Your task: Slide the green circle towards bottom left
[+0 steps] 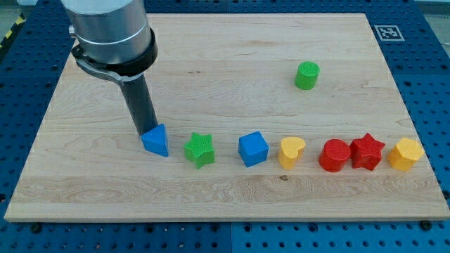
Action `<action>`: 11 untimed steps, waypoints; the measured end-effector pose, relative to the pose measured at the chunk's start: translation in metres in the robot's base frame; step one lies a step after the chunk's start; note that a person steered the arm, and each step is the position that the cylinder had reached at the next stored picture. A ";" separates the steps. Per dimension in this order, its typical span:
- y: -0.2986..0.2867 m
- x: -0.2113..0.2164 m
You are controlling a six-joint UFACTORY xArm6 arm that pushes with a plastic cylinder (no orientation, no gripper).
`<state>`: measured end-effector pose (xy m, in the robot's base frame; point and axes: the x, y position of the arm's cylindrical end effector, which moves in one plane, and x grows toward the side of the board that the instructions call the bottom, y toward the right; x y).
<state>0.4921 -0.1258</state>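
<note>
The green circle (307, 75) stands alone on the wooden board (225, 49), right of centre and toward the view's top. My tip (143, 132) is far to its left, touching the upper left edge of the blue triangle (156, 140). The rod rises from there to the grey arm body at the view's top left.
A row of blocks runs across the lower board: the blue triangle, a green star (200, 149), a blue cube (252, 149), a yellow heart (291, 152), a red circle (335, 155), a red star (367, 151) and a yellow hexagon (406, 154).
</note>
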 end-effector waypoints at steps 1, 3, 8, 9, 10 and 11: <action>0.000 0.008; 0.000 0.025; 0.290 -0.201; 0.369 -0.161; 0.376 -0.126; 0.360 -0.103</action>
<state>0.3887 0.2338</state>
